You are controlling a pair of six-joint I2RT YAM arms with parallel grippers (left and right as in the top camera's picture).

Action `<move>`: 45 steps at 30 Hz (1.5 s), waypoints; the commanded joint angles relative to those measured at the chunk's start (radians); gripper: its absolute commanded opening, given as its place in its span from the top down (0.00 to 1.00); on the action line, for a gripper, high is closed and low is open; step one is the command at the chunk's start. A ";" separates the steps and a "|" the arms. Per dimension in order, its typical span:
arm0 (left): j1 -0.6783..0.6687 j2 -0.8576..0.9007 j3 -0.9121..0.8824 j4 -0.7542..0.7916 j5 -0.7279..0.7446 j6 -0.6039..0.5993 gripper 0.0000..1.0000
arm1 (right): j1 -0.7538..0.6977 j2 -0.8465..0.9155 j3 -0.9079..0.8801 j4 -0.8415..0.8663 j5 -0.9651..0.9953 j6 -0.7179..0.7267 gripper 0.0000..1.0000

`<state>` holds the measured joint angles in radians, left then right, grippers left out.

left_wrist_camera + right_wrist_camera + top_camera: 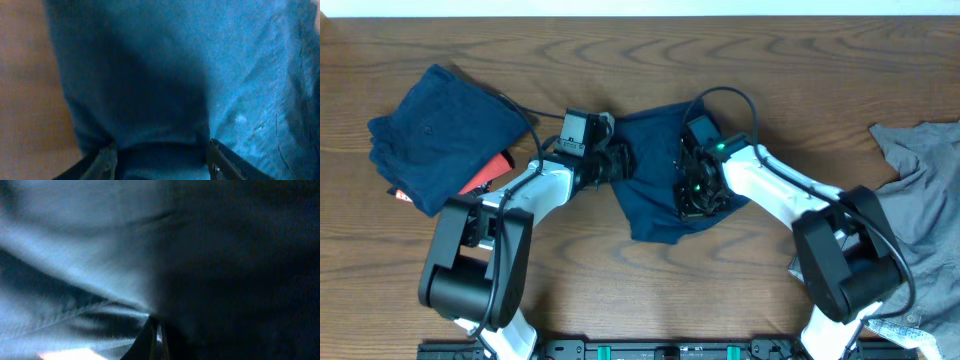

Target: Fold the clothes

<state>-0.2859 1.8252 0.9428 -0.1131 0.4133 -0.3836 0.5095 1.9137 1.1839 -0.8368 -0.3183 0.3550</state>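
A dark blue garment (655,185) lies crumpled in the middle of the table. My left gripper (616,160) is at its left edge. In the left wrist view its fingers (161,161) stand wide apart with a thick fold of the blue cloth (165,75) lying between them. My right gripper (696,190) is pressed into the garment's right side. In the right wrist view its fingers (158,336) are closed together with blue cloth (100,255) bunched around the tips.
A folded stack of navy clothes (445,125) lies at the far left with an orange-red item (485,176) beside it. A grey garment (920,190) lies in a heap at the right edge. Cables run from both wrists.
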 commanded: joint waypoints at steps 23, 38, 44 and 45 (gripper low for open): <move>0.011 -0.343 -0.054 -0.158 -0.179 0.058 0.02 | -0.157 0.036 -0.007 0.169 0.519 -0.075 0.50; 0.029 0.000 -0.054 0.108 0.063 0.057 0.02 | -0.155 -0.005 -0.007 0.160 0.441 -0.071 0.47; 0.005 0.039 -0.054 0.096 0.077 0.054 0.66 | -0.155 -0.005 -0.007 0.153 0.437 -0.071 0.48; 0.005 0.035 -0.054 0.101 0.085 0.054 0.89 | -0.155 -0.006 -0.007 0.148 0.437 -0.071 0.48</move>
<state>-0.2695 1.8301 0.8963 0.0017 0.4572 -0.3359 0.3428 1.9232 1.1885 -0.6777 0.1459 0.2821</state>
